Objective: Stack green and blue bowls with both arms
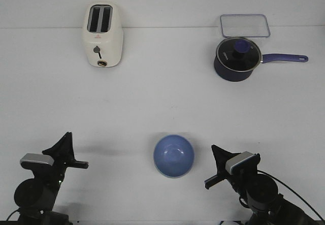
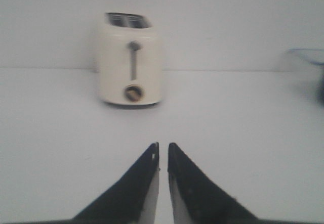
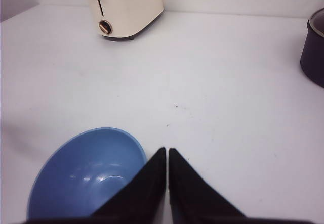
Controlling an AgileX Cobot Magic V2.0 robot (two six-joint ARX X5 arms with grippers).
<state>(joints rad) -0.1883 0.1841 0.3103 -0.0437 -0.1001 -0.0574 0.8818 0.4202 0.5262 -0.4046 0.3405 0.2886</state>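
Blue bowl (image 1: 173,156) sits upright between left gripper (image 1: 69,145) and right gripper (image 1: 216,160), both pressed together and empty; toaster (image 1: 102,34), lidded saucepan (image 1: 237,58) and clear container (image 1: 244,25), the last two seen whole only in front view, stand far back.

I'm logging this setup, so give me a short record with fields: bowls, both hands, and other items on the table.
blue bowl: upright, empty, near front edge between the two arms
green bowl: not visible in any view
left hand: shut, empty, apart from the bowl
right hand: shut, empty, just beside the blue bowl's rim
toaster: back left
saucepan: back right, lid on
clear container: behind saucepan
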